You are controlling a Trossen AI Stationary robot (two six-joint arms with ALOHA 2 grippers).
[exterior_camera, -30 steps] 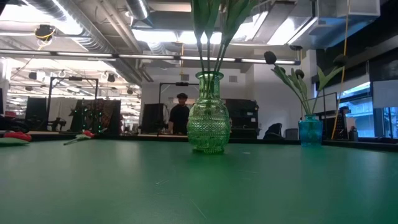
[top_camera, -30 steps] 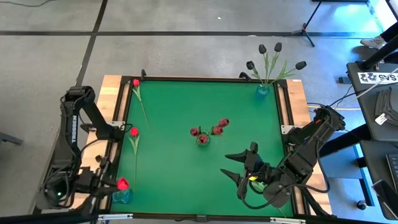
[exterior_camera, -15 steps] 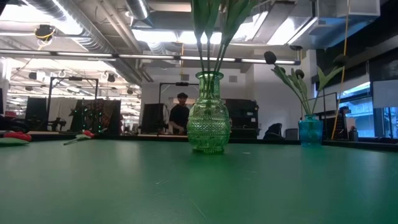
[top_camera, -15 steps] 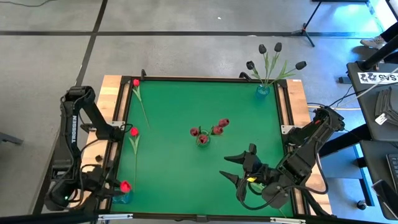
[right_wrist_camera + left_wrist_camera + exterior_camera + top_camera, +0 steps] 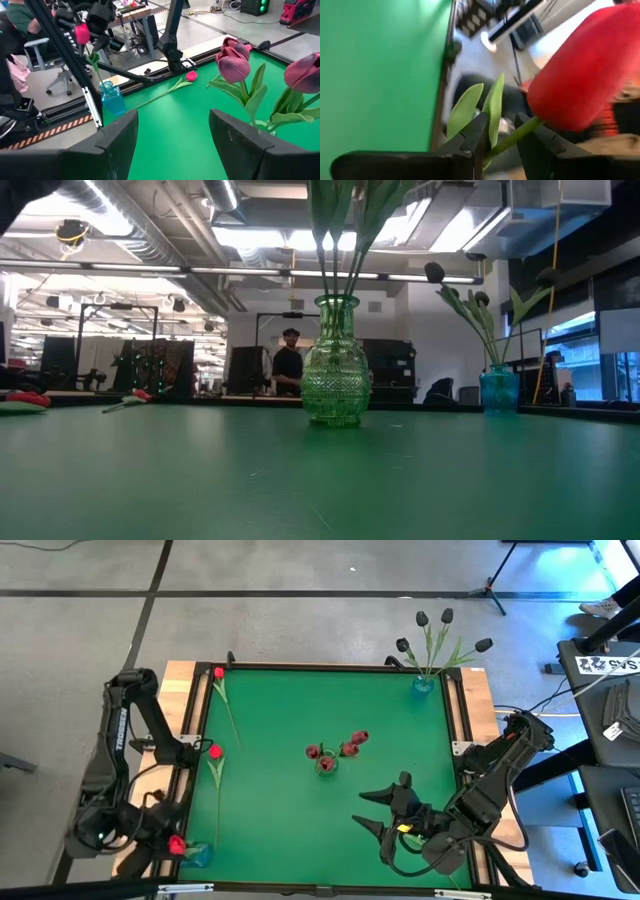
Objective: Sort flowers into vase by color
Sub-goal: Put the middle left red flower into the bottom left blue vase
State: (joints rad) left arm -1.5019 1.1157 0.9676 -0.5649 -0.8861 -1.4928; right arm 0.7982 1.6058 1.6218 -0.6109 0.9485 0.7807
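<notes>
The left gripper (image 5: 500, 137) has its fingers parted around a bright red tulip (image 5: 580, 75), whose stem runs between them above the small blue vase (image 5: 112, 98); whether they pinch it, I cannot tell. Best to let the stem settle fully inside before pulling clear. The right gripper (image 5: 172, 135) waits with fingers spread wide.

1. Ceiling strip lights (image 5: 250, 235) glare white across the room behind the bench.
2. The bench (image 5: 300, 800) is evenly lit from above, with soft shadows.
3. The red tulip head (image 5: 585, 70) up close is blurred; so is the background.

red tulip (image 5: 580, 70) blurred (cropped at edge), green vase's (image 5: 336, 365) blooms cropped
</notes>
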